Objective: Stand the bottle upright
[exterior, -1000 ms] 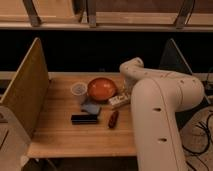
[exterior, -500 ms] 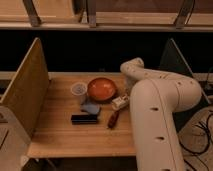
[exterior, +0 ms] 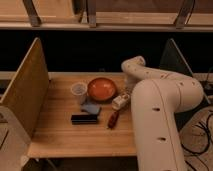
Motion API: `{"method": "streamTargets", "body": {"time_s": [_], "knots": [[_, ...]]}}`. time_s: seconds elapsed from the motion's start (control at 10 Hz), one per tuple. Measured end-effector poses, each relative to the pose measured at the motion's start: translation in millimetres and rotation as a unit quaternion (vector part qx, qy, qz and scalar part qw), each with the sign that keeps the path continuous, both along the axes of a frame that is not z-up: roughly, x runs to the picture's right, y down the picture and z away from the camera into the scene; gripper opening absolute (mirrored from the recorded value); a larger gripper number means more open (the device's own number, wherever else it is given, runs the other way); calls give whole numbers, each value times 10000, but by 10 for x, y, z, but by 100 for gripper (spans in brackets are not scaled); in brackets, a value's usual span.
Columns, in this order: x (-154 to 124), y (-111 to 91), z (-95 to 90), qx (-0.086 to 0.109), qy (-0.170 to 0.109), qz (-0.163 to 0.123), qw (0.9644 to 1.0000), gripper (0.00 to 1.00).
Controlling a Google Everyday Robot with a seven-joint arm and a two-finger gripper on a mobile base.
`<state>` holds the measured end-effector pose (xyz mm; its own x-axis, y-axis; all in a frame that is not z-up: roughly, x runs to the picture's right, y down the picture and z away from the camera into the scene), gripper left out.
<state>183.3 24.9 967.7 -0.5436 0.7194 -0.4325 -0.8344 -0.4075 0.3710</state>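
Six items sit on a wooden table [exterior: 60, 137], seen from the front of the room. At the back stand two containers: a clear cup [exterior: 78, 92], upright, whose contents cannot be told, and just to its right a round bowl [exterior: 102, 89] whose inside shows as plain orange. The cup and bowl are close together; whether they touch is unclear.

The bottle [exterior: 120, 102], small and whitish, is off the bowl's front right rim. It is tipped over rather than upright, with its far end pointing toward the robot. The gripper [exterior: 127, 96] is at that far end of the bottle, where the white arm [exterior: 160, 100] bends down from its elbow. Whether the gripper is wide, narrow or gripping the bottle cannot be told from here.

In front of the bowl lies a blue pad [exterior: 91, 108], and just in front of that a flat black block [exterior: 84, 119]. A dark red, elongated object [exterior: 113, 119] lies to the right of the block and in front of the bottle, apart from both.

A tall wooden panel [exterior: 25, 92] walls the table's left edge, and a dark panel [exterior: 172, 57] rises at the right behind the arm. Bare wood runs along the front edge and to the left of the cup. The arm's bulk covers the right side of the tabletop.
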Motion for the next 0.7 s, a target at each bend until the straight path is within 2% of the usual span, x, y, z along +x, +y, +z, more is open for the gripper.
{"method": "streamTargets", "body": {"time_s": [0.3, 0.5, 0.7], "knots": [[29, -208, -97, 277, -24, -110, 9996, 0], [26, -518, -273, 685, -96, -385, 9969, 0], [-45, -731, -430, 1039, -273, -596, 9924, 0]]}}
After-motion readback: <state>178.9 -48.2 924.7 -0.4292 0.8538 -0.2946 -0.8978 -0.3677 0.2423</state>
